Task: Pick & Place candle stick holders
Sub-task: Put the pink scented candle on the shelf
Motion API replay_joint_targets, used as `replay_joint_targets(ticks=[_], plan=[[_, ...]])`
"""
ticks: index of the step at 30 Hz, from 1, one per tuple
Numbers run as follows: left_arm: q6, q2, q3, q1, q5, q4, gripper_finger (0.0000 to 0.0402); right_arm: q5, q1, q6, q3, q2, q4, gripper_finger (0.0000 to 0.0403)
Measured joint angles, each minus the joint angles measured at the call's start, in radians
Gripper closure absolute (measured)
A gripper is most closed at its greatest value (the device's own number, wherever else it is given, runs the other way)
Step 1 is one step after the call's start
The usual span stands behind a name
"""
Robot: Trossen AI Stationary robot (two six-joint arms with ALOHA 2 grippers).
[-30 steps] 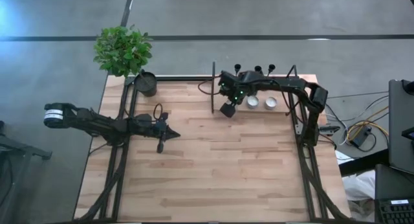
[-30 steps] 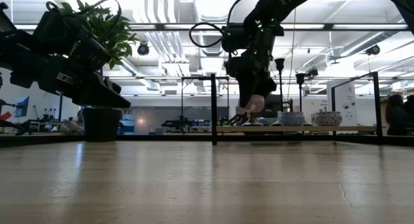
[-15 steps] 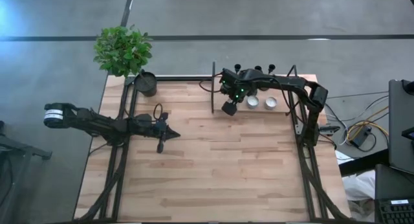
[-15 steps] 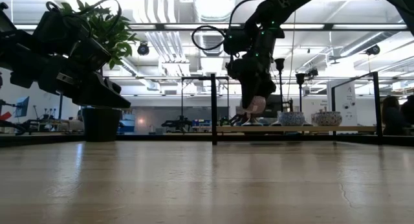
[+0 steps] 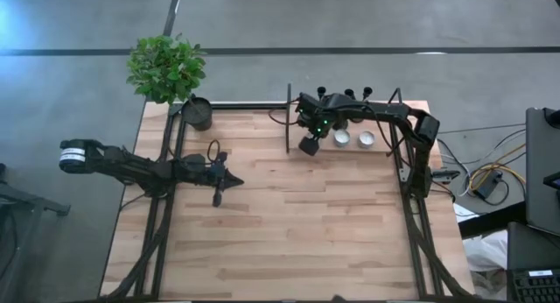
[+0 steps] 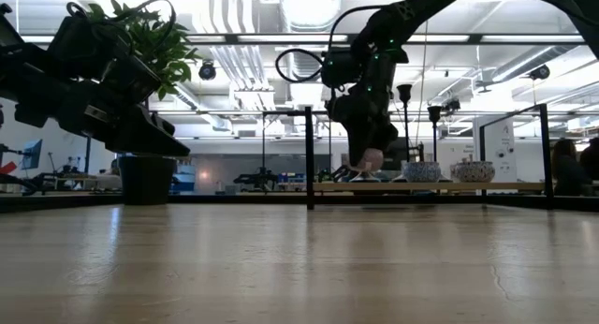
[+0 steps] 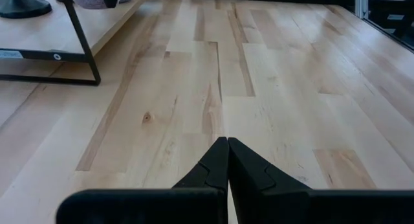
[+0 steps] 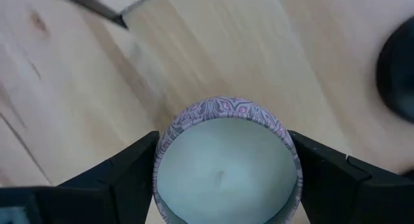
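Three black candlestick holders (image 5: 348,94) stand on their round bases in a row at the far edge of a low wooden shelf (image 5: 385,119); no gripper touches them. Two of their cups show in the low view (image 6: 434,111). My right gripper (image 5: 308,145) hangs over the shelf's left end, shut on a round patterned candle bowl (image 8: 226,172) filled with pale wax. My left gripper (image 5: 229,182) is shut and empty, low over the table's left-middle, and its wrist view shows its fingers closed (image 7: 228,149). My right gripper pinches the candle bowl's patterned side wall (image 8: 163,160) between its two fingers, one on each opposite side (image 8: 323,175). The fingers come from above, pointing down. The bowl sits upright with its open top up, lifted clear of the shelf (image 6: 372,158).
Two more patterned candle bowls (image 5: 342,137) (image 5: 366,138) sit on the shelf to the right of the held one. A potted green plant (image 5: 166,71) stands at the far left corner. A black upright post (image 5: 288,119) marks the shelf's left end. Bare wood lies in the table's middle and near side.
My right gripper has gone a little toward the table's far edge with the candle bowl, which stays held and clear of the shelf.
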Motion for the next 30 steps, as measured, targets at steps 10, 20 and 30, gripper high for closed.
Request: replay_joint_targets(ticks=[10, 20, 30], plan=[[-0.002, 0.0, 0.0, 0.0, -0.003, 0.0, 0.0392, 0.023, -0.027, -0.014, 0.0, 0.0, 0.029, 0.0111], [-0.002, 0.0, 0.0, 0.0, -0.003, 0.0, 0.0392, 0.026, -0.028, -0.048, 0.0, 0.031, 0.024, 0.0111], [-0.017, 0.0, 0.0, 0.0, -0.003, 0.0, 0.0392, 0.053, -0.033, -0.081, -0.001, 0.048, 0.022, 0.0111]])
